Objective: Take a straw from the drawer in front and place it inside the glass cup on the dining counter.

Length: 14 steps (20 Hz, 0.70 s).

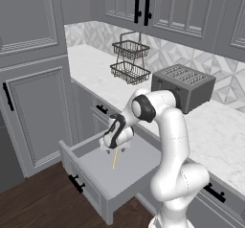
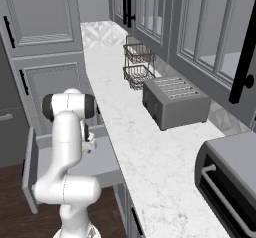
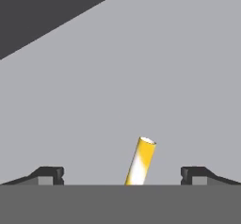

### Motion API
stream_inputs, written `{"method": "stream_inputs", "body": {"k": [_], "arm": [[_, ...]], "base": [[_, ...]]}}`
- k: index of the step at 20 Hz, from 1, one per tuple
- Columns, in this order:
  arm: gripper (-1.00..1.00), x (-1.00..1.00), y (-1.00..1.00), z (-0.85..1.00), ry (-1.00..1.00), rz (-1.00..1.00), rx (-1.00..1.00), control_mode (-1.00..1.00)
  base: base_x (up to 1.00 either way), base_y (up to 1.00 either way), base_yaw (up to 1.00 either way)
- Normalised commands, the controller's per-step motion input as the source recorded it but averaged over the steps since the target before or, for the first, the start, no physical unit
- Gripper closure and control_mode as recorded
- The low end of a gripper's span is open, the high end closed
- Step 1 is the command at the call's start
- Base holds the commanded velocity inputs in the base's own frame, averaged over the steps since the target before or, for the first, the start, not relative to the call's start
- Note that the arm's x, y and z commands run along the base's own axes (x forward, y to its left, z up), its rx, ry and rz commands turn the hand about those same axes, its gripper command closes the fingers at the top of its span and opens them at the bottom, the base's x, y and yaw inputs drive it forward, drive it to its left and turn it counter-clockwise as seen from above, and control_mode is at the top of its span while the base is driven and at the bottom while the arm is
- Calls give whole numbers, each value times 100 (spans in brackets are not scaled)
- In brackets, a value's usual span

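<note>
Wide shallow grey drawer [image 1: 103, 176] with black bar handle stands pulled out below the white marble worktop [image 1: 210, 131]. Thin pale yellow straw [image 1: 115, 159] lies on the drawer floor. White arm reaches down into the drawer; tool [image 3: 122, 175] hangs directly over the straw, fingers [image 3: 49, 175] spread wide on either side, not touching it. Grey toaster [image 1: 184, 85] and black wire basket rack [image 1: 130, 59] sit on the worktop.

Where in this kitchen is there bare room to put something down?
Bare marble lies on the worktop right of the toaster, and between the wire basket rack and the front edge. The drawer floor is bare apart from the straw, under the gripper.
</note>
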Motion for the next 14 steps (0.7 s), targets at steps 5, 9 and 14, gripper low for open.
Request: {"method": "stream_inputs", "body": {"k": [5,9,14], "arm": [[100,0,0,-30,0,-3,0,-100],[100,0,0,-16,0,-1,0,-100],[100,-1,0,-2,0,0,0,-100]], "base": [[0,0,0],[0,0,0],[0,0,0]]}}
